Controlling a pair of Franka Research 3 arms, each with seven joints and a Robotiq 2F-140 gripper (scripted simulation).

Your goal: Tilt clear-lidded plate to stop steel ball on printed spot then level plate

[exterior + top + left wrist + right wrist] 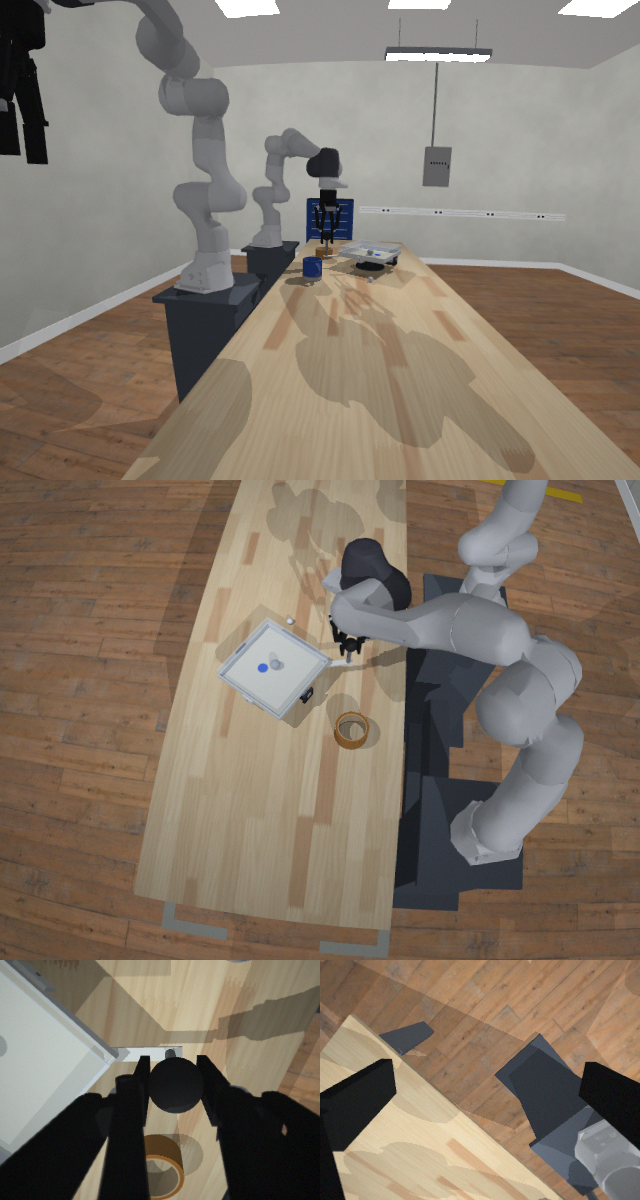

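"Clear-lidded plate (289,691) (382,256) (45,1085): where is it seen?"

"From above, at nine o'clock from the left gripper (351,646) (326,238) (173,1070), by whose part-closed fingers a black knob (351,644) (326,237) (176,1086) is gripped."

"The right gripper (23,156) (488,1077)?"

"Wide open; nothing is held."

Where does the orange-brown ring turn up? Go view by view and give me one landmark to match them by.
Top: the orange-brown ring is right of centre.
Exterior: just left of the plate, partly behind the blue mug.
Left wrist: bottom centre, partly hidden by a finger.
Right wrist: not in it.
Shared landmark: the wooden table.
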